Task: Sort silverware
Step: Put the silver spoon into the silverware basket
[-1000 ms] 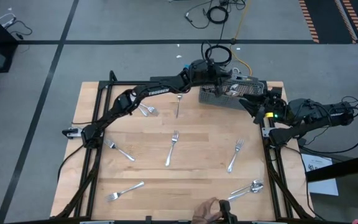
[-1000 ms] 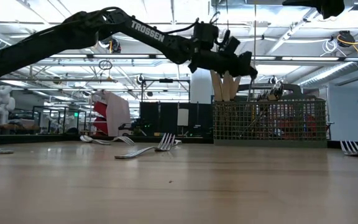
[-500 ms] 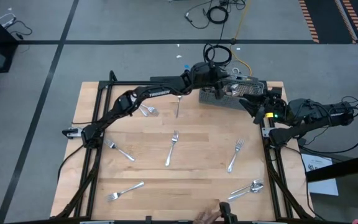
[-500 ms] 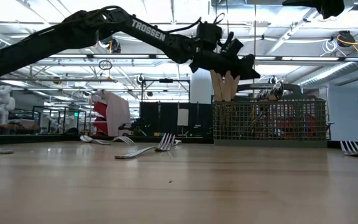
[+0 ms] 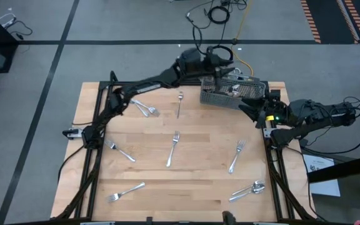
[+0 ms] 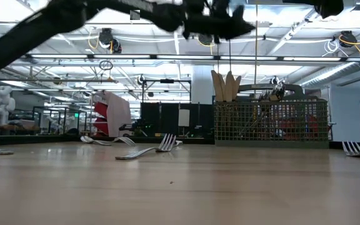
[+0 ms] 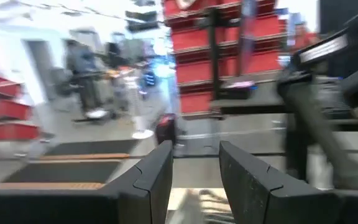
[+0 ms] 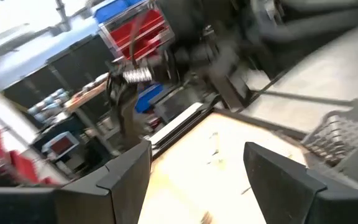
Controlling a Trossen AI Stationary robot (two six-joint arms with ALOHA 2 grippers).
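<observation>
L gripper (image 5: pixel 220 64) is seen raised over the far end of the grey mesh caddy (image 5: pixel 233 94), jaws apart w/ nothing between them in the left wrist view. R gripper (image 5: pixel 250 107) is parked by the caddy's near right corner at the counter (image 5: pixel 199 175) edge, jaws spread wide, empty. Silverware is scattered across the counter: a fork (image 5: pixel 180 103) just left of the caddy, a pair (image 5: pixel 144 109) at far left, forks mid-counter (image 5: pixel 173 149), at left (image 5: pixel 120 150), front left (image 5: pixel 126 190) and right (image 5: pixel 237 155), a spoon (image 5: pixel 249 190) front right. More pieces are seen standing inside the caddy.
</observation>
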